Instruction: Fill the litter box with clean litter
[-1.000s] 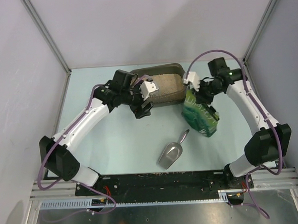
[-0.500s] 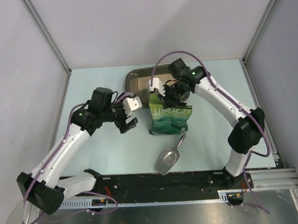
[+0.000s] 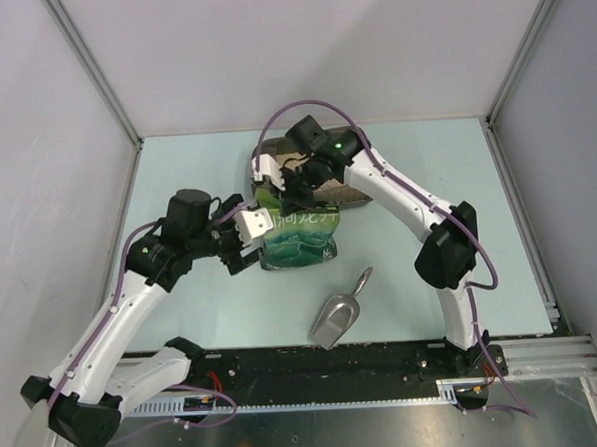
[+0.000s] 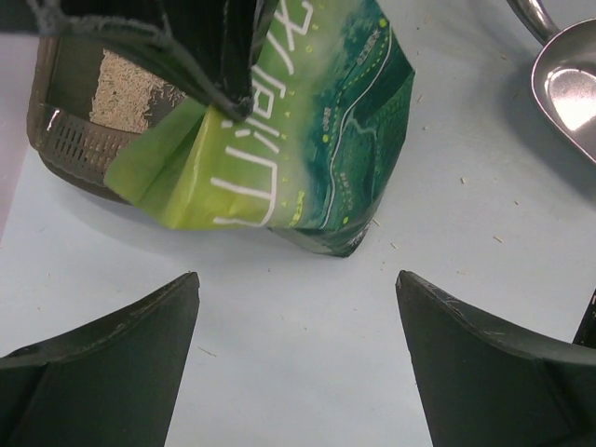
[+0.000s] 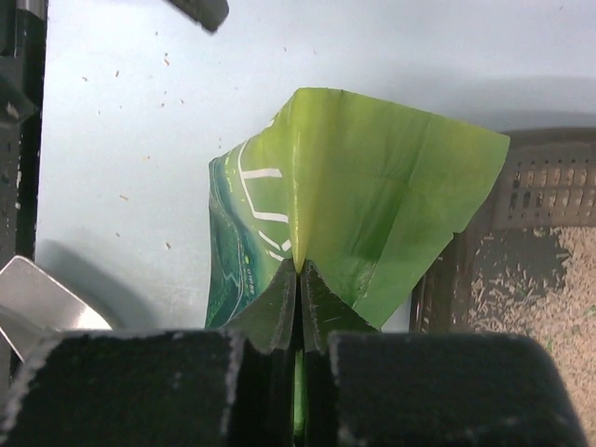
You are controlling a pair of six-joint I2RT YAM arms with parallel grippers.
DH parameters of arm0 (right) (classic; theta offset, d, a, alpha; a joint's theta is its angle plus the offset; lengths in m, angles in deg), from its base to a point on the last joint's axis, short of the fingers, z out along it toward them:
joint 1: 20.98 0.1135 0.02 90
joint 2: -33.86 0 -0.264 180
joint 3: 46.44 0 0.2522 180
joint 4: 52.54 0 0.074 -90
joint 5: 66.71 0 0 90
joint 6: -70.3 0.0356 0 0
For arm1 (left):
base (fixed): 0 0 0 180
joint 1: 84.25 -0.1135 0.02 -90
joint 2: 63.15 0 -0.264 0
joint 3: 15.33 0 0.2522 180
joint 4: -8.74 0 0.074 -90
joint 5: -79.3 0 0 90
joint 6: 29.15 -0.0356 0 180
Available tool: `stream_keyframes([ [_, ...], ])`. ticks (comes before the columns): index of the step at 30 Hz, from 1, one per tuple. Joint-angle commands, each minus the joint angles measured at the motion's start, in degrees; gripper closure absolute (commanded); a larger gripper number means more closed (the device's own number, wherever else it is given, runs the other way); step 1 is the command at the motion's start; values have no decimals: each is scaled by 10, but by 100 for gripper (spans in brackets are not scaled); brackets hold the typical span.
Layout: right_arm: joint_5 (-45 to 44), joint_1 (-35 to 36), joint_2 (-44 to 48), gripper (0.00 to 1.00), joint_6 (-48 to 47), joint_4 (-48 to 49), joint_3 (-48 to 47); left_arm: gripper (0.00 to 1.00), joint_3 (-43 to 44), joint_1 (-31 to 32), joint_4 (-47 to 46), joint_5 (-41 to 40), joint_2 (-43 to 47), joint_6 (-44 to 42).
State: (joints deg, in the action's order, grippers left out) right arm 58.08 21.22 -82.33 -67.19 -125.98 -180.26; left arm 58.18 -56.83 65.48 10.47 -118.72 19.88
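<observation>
The litter box [image 3: 259, 168] lies at the back centre, mostly hidden under my right arm; its perforated rim shows in the left wrist view [image 4: 74, 149] and the right wrist view [image 5: 549, 182]. Beige clean litter [image 5: 521, 289] lies in it [image 4: 126, 88]. My right gripper [image 5: 298, 270] is shut on the top fold of the green bag [image 5: 372, 196] and holds it upright at the box's front left edge [image 3: 297, 239]. My left gripper [image 4: 298, 307] is open and empty, just left of the bag's base [image 4: 307, 140], apart from it [image 3: 247, 241].
A silver metal scoop [image 3: 338, 312] lies on the table in front of the bag, handle pointing back right; it shows in the left wrist view [image 4: 568, 84] and the right wrist view [image 5: 37, 298]. Stray litter grains dot the table. Walls enclose three sides.
My right gripper has carried the green bag from the box's right side across to its front left. My left arm has pulled back from the box and now faces the bag's base.
</observation>
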Motion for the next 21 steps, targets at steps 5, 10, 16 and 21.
stream_keyframes([
  [5, 9, -24, 66, 32, 104, 108, -36, 10, -5, -4, -4, 33, 0, -16],
  [10, 0, -108, 160, 9, 237, 171, 65, 10, 30, -4, -7, 62, -39, -10],
  [16, 19, -173, 247, 10, 260, 163, 170, 12, 96, -4, -18, 91, -101, -16],
  [21, 15, -167, 290, 10, 199, 121, 224, 17, 148, -3, -22, 100, -181, -38],
])
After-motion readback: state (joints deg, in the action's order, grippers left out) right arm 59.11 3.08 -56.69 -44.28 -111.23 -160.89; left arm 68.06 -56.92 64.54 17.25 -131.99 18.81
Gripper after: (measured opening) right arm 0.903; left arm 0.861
